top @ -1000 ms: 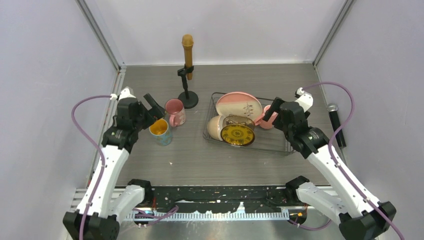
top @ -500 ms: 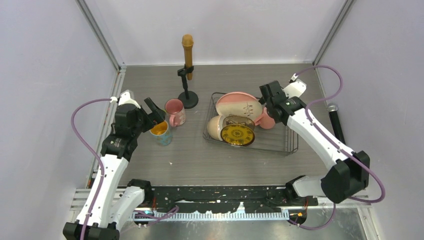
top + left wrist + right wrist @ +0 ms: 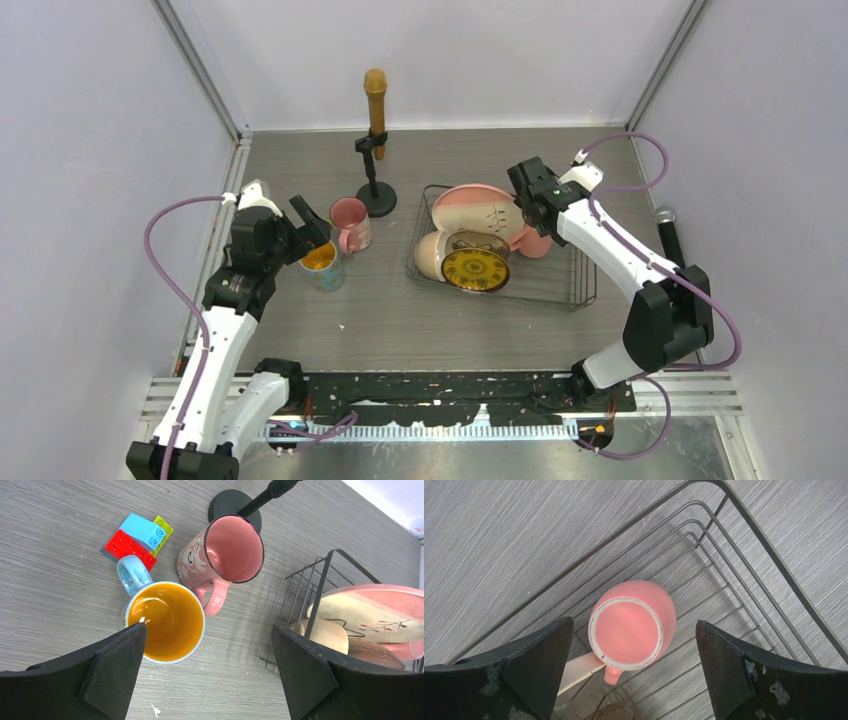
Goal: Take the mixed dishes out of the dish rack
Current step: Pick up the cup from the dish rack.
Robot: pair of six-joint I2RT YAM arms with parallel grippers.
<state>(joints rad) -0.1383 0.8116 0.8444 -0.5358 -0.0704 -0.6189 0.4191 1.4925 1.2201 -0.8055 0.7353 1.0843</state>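
Observation:
The black wire dish rack point(image 3: 560, 292) holds a large pink-and-cream plate point(image 3: 478, 208), a cream bowl point(image 3: 430, 255), a brownish bowl point(image 3: 478, 240), a small yellow patterned plate point(image 3: 475, 269) and an upside-down pink mug point(image 3: 538, 244). My right gripper point(image 3: 527, 196) is open above that mug point(image 3: 631, 625), a finger on each side of it and not touching. On the table left of the rack stand a mug with yellow inside point(image 3: 167, 621) and a pink mug point(image 3: 227, 555). My left gripper point(image 3: 210, 630) is open and empty just above and beside the yellow mug point(image 3: 321, 262).
Colourful toy blocks point(image 3: 137, 535) lie behind the yellow mug. A black round-based stand point(image 3: 377, 200) with an orange microphone stands behind the pink mug. A black microphone point(image 3: 671, 240) lies right of the rack. The rack's left end point(image 3: 320, 585) is near my left gripper.
My right arm has turned and come down a little over the pink mug. My left gripper has stayed by the yellow mug.

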